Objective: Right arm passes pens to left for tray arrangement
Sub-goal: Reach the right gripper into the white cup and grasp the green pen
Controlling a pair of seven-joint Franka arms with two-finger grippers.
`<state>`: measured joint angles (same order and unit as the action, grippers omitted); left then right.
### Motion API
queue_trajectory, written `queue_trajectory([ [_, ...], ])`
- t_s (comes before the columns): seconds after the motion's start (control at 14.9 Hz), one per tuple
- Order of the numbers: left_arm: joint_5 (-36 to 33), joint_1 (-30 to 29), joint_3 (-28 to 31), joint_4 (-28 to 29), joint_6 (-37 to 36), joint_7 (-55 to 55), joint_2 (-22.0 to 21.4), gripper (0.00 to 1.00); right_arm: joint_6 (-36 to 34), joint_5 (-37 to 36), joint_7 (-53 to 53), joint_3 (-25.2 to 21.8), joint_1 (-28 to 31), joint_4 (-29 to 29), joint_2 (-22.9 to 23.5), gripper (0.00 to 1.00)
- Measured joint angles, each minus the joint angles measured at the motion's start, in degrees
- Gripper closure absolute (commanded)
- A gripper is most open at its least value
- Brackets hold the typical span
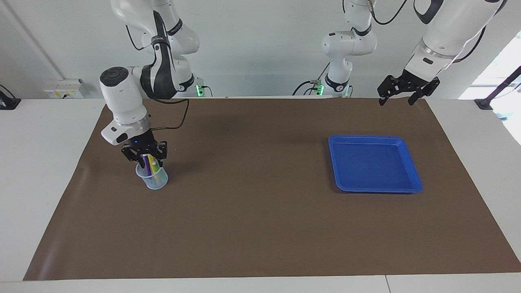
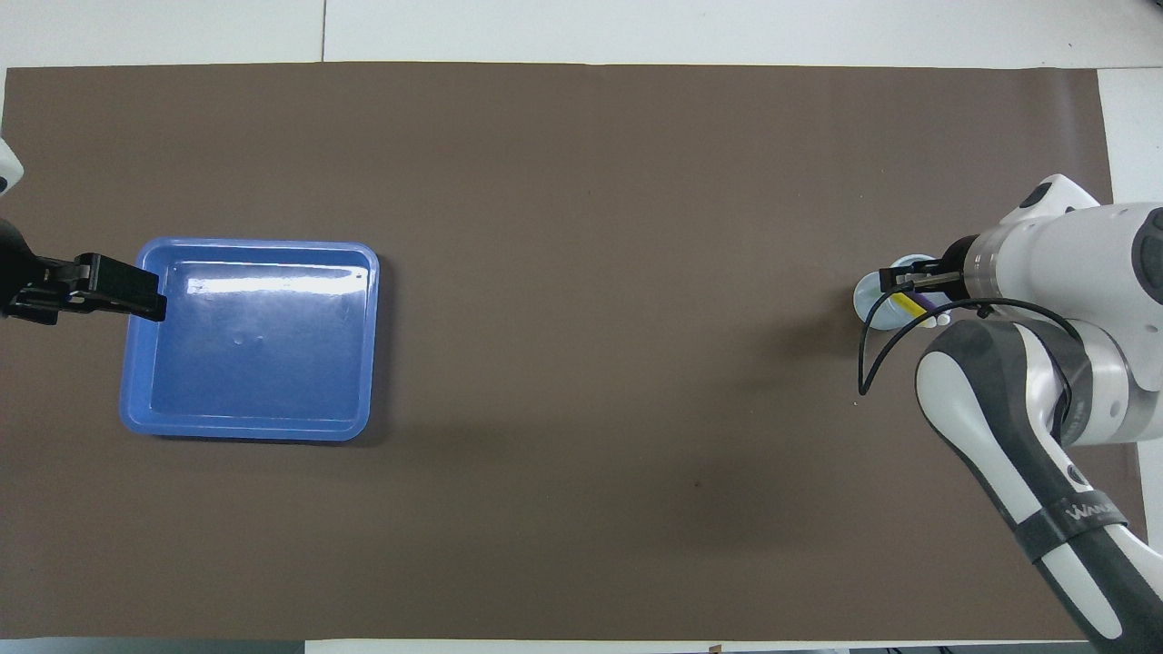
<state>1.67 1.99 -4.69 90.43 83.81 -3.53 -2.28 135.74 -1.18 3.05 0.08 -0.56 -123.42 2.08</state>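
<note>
While the brown mat (image 1: pixel 260 203) covers the counter (image 1: pixel 40 162), the blue tray (image 1: pixel 374 162) lies bare toward the left arm's end. Waiting, the left tool (image 1: pixel 402 97) hangs wide open and empty high above the tray's left side. Down in the translucent cup (image 1: pixel 154 179), the right tool (image 1: pixel 145 156) surrounds the pens (image 1: pixel 149 166); whether it grips one I cannot tell. The facing view shows purple and yellow-green pens upright in the cup; the overhead view hides most under the wrist.

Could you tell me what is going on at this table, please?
The right gripper is down at the cup, among the pens standing in it; which pen it has, if any, cannot be told. The left gripper waits open in the air near the tray, which holds no pens yet.
</note>
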Motion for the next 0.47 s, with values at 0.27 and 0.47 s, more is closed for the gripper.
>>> queue_trajectory([
  [0.27,0.00,0.00,0.00,0.00,0.00,0.00,0.00,0.00,0.10,0.00,0.00,0.04,-0.05,-0.48,0.00,1.00],
  [0.47,0.00,0.00,0.00,0.00,0.00,0.00,0.00,0.00,0.34,0.00,0.00,0.07,-0.41,-0.46,-0.02,1.00],
])
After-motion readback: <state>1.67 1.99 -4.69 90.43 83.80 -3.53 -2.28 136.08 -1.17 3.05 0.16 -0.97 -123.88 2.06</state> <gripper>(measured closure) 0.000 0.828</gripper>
